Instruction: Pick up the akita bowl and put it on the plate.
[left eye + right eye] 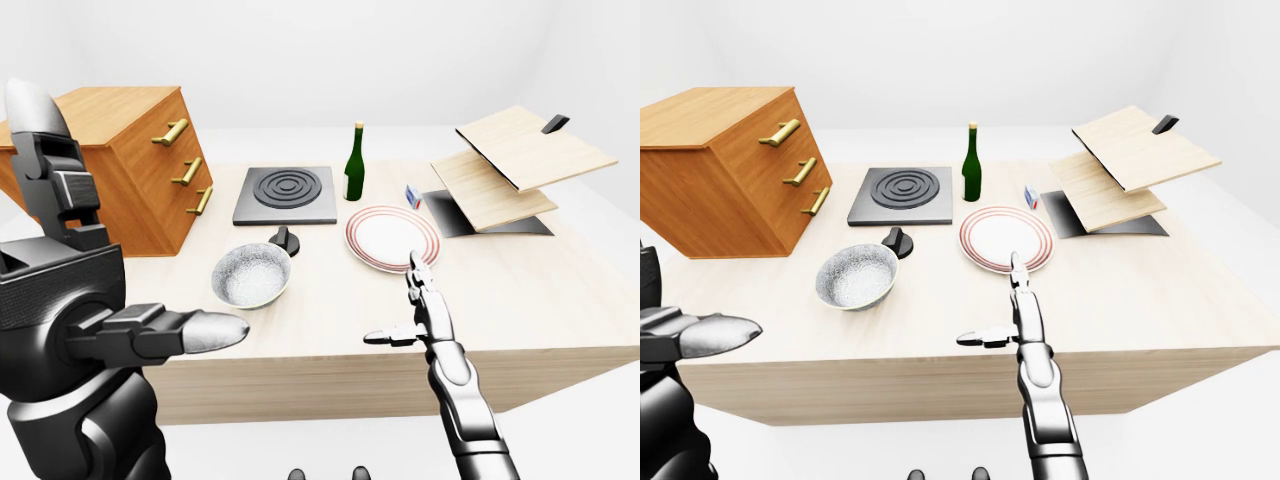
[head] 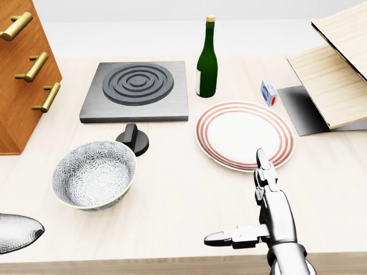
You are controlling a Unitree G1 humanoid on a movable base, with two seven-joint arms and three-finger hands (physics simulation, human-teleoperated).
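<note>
The akita bowl (image 2: 94, 175) sits upright on the desk (image 2: 183, 200) in the lower left of the head view, mouth up and empty. It is round, so no axis favours one approach. The plate (image 2: 245, 134) lies to its right, well apart, with bare desk between them.

My left hand (image 1: 75, 290) is the nearer one. In the head view only a pale fingertip of it shows, at the lower-left corner, so the bowl lies up and to the right of it, near but not touching. The left-eye view shows that hand spread open: fingers standing straight up, thumb pushed out sideways toward the bowl, holding nothing.

My right hand (image 2: 269, 215) is at the lower right, below the plate's near rim and well away from the bowl. It too is open — fingers straight and pointing up the frame at the plate, thumb stuck out to the left.

I judge this a left-hand reach: up and right to the bowl's rim, then a carry across to the plate.
</note>
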